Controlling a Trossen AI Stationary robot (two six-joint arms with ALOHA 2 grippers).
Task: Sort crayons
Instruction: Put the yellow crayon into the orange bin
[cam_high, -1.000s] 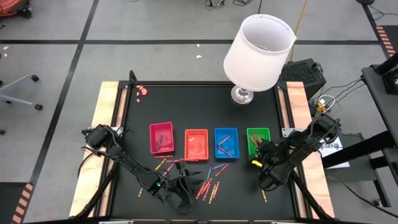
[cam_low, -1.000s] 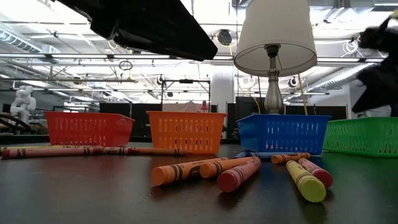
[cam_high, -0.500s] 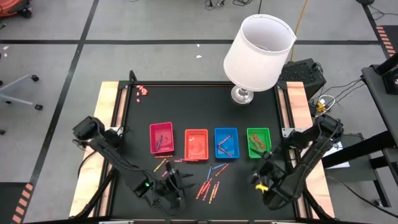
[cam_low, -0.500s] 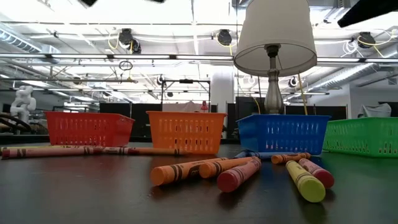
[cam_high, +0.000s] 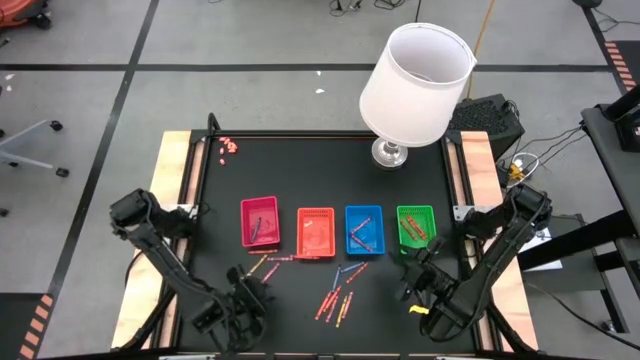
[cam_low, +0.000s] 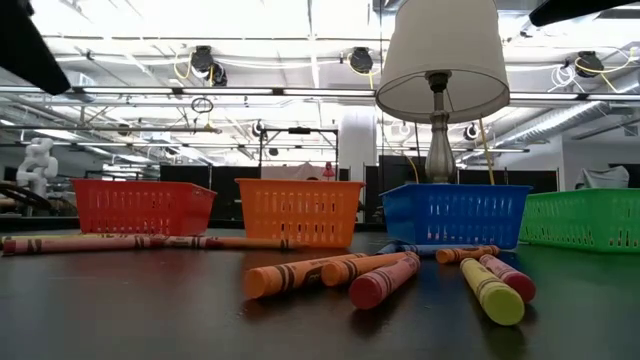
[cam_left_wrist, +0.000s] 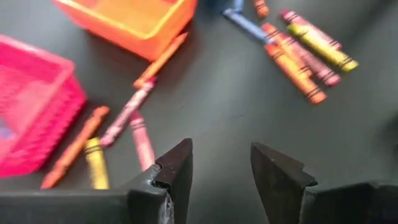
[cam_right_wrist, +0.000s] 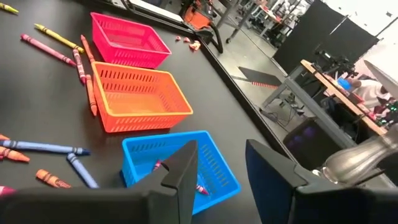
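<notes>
Loose crayons (cam_high: 335, 300) lie flat on the black table near its front edge, and more crayons (cam_high: 265, 262) lie before the pink tray (cam_high: 243, 222) and orange tray (cam_high: 300, 232). The blue tray (cam_high: 348, 228) and green tray (cam_high: 431, 225) each hold a few crayons. My left gripper (cam_high: 252, 288) hovers open above the table, left of the loose crayons; nothing is between its fingers (cam_left_wrist: 177, 168). My right gripper (cam_high: 410, 272) hangs open and empty in front of the green tray, looking across the trays (cam_right_wrist: 146, 99).
A white-shaded lamp (cam_high: 415, 75) stands at the table's far right. A cluster of tiny pink-red bits (cam_high: 229, 146) sits at the far left corner. Wooden rails (cam_high: 170, 200) border the table's left and right sides.
My left gripper has risen and swung toward the table's left edge, away from the loose crayons, turning as it went. My right gripper has drawn back from the green tray toward the near edge, lifting and turning its wrist. The crayons on the table have stayed put.
</notes>
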